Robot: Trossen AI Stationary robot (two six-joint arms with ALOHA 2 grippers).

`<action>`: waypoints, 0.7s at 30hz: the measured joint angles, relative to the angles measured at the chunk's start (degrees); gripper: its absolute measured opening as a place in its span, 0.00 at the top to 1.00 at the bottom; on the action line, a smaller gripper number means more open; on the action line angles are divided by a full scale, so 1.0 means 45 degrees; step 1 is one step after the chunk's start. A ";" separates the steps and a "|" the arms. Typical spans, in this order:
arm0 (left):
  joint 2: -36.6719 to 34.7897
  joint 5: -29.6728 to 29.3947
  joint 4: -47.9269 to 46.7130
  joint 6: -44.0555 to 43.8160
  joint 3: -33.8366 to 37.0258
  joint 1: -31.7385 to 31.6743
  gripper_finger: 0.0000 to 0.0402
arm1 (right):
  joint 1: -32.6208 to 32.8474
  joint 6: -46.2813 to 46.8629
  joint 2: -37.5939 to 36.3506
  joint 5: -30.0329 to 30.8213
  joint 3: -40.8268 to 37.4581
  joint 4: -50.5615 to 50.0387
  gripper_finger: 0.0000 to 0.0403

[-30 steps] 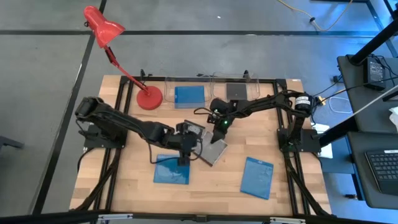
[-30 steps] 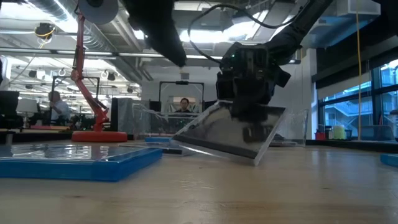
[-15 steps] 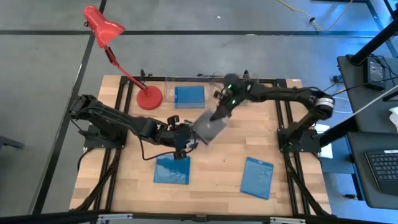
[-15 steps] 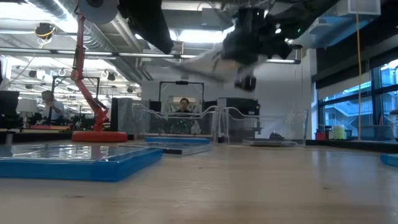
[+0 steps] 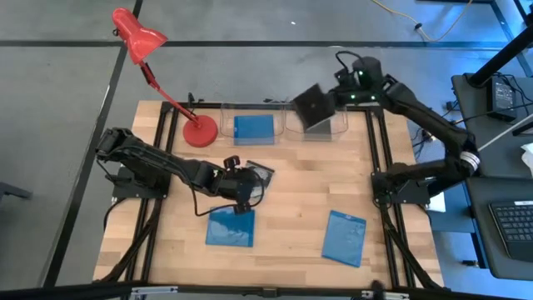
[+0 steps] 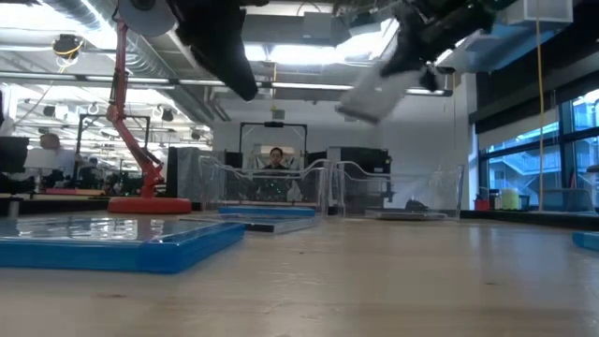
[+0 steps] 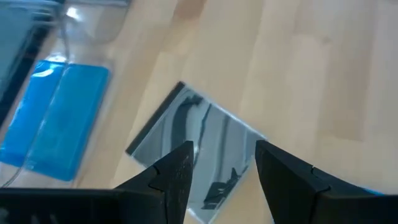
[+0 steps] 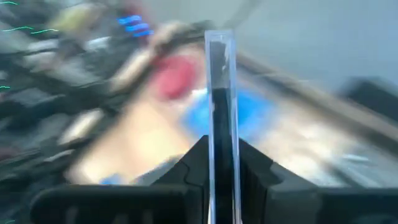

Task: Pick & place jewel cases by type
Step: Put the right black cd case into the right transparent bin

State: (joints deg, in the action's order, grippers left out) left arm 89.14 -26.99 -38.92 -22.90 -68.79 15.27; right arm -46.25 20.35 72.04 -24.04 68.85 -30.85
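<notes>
One clear jewel case point(image 5: 313, 107) rides aloft, pinched edge-on by the right gripper point(image 5: 337, 97) above the clear tray point(image 5: 333, 133) at the table's far edge; dark insert, thin transparent rim. Sorting looks partly done: one blue case point(image 5: 253, 128) already lies in the neighbouring tray. Left: two blue cases point(image 5: 230, 227) point(image 5: 345, 237) on the wood, plus a second clear case point(image 5: 259, 175), silvery-grey, under the left gripper point(image 5: 239, 187), whose fingers stand apart, grasping nothing.
</notes>
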 joint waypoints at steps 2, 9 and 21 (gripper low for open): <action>0.0000 -0.0362 0.0078 -0.0135 0.0156 0.0000 0.57 | -0.0160 -0.0270 -0.0128 0.1722 -0.0003 -0.0685 0.86; 0.0000 -0.0837 0.0277 -0.0461 0.0634 -0.0088 0.57 | -0.0553 0.0416 0.0517 0.3524 -0.0181 -0.0651 0.86; 0.0000 -0.0765 0.0371 -0.0468 0.0655 -0.0073 0.58 | -0.0614 0.1749 0.2547 0.3995 -0.1175 -0.0037 0.86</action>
State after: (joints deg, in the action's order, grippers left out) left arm 89.14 -30.44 -37.25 -25.01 -65.84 14.94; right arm -49.01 28.22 83.51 -6.07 63.57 -31.02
